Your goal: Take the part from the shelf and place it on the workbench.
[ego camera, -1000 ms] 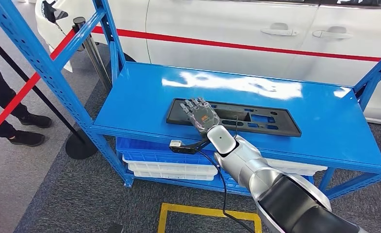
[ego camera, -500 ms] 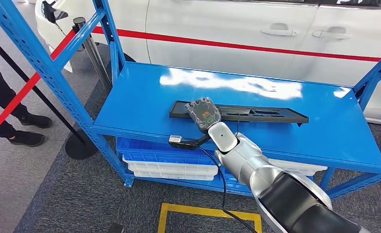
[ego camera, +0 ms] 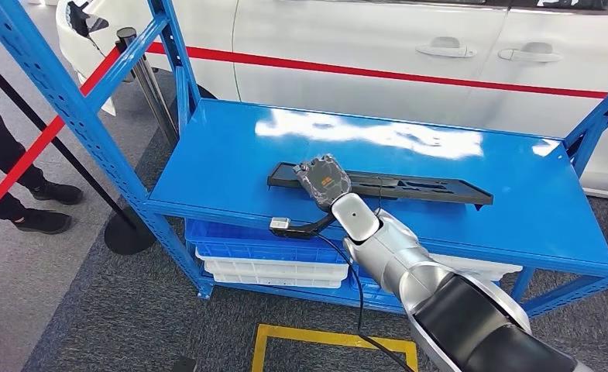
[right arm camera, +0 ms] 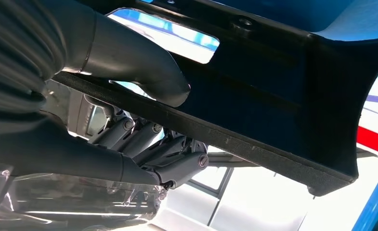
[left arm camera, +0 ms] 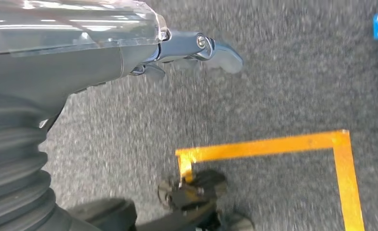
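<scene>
A long black plastic part (ego camera: 409, 186) with cut-outs sits on the top deck of the blue shelf (ego camera: 223, 155), tipped so I see it almost edge-on. My right hand (ego camera: 324, 180) grips the part near its left end. In the right wrist view the thumb (right arm camera: 143, 67) presses one face of the part (right arm camera: 273, 96) and the fingers (right arm camera: 167, 149) curl around the other face. My left hand (left arm camera: 129, 53) hangs over grey carpet with nothing in it.
A white car (ego camera: 362, 39) with a red barrier belt in front of it stands right behind the shelf. Blue uprights (ego camera: 60, 101) flank the deck. White trays (ego camera: 269, 267) lie on the lower level. A stanchion base (ego camera: 130, 229) and a person's shoes (ego camera: 45, 221) are at left. Yellow floor tape (ego camera: 285, 337) is below.
A second ago my right hand lay flat on the part, which lay flat on the deck. Now the hand has closed around the part and tipped it up on edge.
</scene>
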`<state>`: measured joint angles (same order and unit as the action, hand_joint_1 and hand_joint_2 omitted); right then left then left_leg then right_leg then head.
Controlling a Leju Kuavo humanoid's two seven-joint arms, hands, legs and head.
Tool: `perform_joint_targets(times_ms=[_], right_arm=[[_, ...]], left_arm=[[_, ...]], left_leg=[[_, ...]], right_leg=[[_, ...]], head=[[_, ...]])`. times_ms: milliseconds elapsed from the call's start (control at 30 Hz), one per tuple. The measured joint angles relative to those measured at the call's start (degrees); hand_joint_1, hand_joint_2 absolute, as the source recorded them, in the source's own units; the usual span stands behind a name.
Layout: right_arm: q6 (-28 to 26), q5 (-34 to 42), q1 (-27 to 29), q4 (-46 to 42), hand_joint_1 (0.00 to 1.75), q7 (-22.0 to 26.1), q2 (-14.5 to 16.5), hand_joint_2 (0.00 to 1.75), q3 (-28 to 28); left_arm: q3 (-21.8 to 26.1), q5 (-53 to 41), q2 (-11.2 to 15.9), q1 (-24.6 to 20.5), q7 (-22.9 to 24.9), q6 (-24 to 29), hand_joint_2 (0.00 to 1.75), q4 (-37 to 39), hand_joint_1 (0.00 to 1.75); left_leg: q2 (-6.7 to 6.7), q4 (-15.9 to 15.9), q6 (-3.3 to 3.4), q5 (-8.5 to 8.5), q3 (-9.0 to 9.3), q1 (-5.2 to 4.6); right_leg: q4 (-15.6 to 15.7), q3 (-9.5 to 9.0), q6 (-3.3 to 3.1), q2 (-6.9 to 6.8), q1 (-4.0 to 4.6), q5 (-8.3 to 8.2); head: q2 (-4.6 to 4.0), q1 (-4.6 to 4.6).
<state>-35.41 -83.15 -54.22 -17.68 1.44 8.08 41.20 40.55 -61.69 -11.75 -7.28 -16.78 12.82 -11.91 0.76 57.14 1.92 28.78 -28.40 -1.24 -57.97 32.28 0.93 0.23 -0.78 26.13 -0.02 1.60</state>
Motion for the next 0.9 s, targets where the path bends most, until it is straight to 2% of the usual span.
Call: perform_joint_targets(times_ms=[67,167,233,367,467,633,800,900], right_arm=[[-0.1,-0.2,0.1,0.0,1.75,0.1,-0.1,1.75,-0.3],[-0.4,-0.4,0.2,0.0,1.75,0.2,-0.4,1.75,-0.8],[-0.7,-0.4,0.4,0.0,1.75,0.6,-0.6,1.75,-1.1],[-0.8,-0.5,0.4,0.0,1.75,1.0,-0.8,1.75,-1.5],[-0.9,-1.0,0.4,0.0,1.75,1.0,-0.8,1.75,-1.8],[-0.9,-1.6,0.5,0.0,1.75,0.8,-0.8,1.75,-2.1],[-0.9,-2.0,0.5,0.0,1.75,1.1,-0.8,1.75,-2.4],[-1.0,-2.2,0.5,0.0,1.75,1.1,-0.8,1.75,-2.5]], left_arm=[[-0.1,-0.3,-0.1,0.0,-2.0,3.4,1.75,0.0,0.0],[-0.2,0.0,-0.6,0.1,-7.7,12.5,1.75,0.0,0.0],[-0.2,0.3,-0.9,0.0,-10.0,15.3,1.75,0.0,0.0],[-0.1,1.2,-1.0,0.0,-10.7,13.9,1.75,0.0,0.0],[-0.1,0.8,-1.0,0.0,-8.7,11.7,1.75,0.0,0.0],[-0.5,0.3,-0.9,0.1,-6.0,10.9,1.75,0.0,0.0],[-0.3,2.0,-0.7,0.1,-5.9,5.2,1.75,0.0,0.0],[-0.2,2.3,-0.7,0.1,-5.5,3.7,1.75,0.0,0.0]], left_leg=[[0.0,0.0,0.0,0.0,0.0,0.0],[0.01,0.0,0.0,0.0,0.01,-0.02],[0.01,0.0,0.0,0.0,0.01,-0.04],[-0.01,0.0,0.01,0.0,0.01,-0.04],[-0.01,0.0,0.01,0.0,0.01,-0.04],[-0.01,0.0,0.01,-0.01,0.02,-0.04],[-0.01,0.0,0.02,-0.02,0.01,-0.04],[-0.01,0.0,0.03,-0.02,0.02,-0.04]], right_leg=[[0.0,0.0,0.0,0.0,0.0,0.0],[0.0,-0.01,0.0,-0.02,-0.01,0.0],[0.0,-0.01,0.0,-0.02,-0.03,0.0],[0.0,-0.02,0.02,0.0,-0.03,-0.01],[0.0,-0.02,0.03,0.0,-0.04,-0.02],[0.0,-0.02,0.03,0.0,-0.03,-0.02],[0.0,-0.02,0.03,0.0,-0.03,-0.02],[0.0,-0.02,0.04,0.0,-0.04,-0.02]], head=[[0.0,0.0],[0.0,0.0],[0.0,0.0],[0.0,0.0],[0.0,0.0],[0.0,0.0],[0.0,0.0],[0.0,0.0]])
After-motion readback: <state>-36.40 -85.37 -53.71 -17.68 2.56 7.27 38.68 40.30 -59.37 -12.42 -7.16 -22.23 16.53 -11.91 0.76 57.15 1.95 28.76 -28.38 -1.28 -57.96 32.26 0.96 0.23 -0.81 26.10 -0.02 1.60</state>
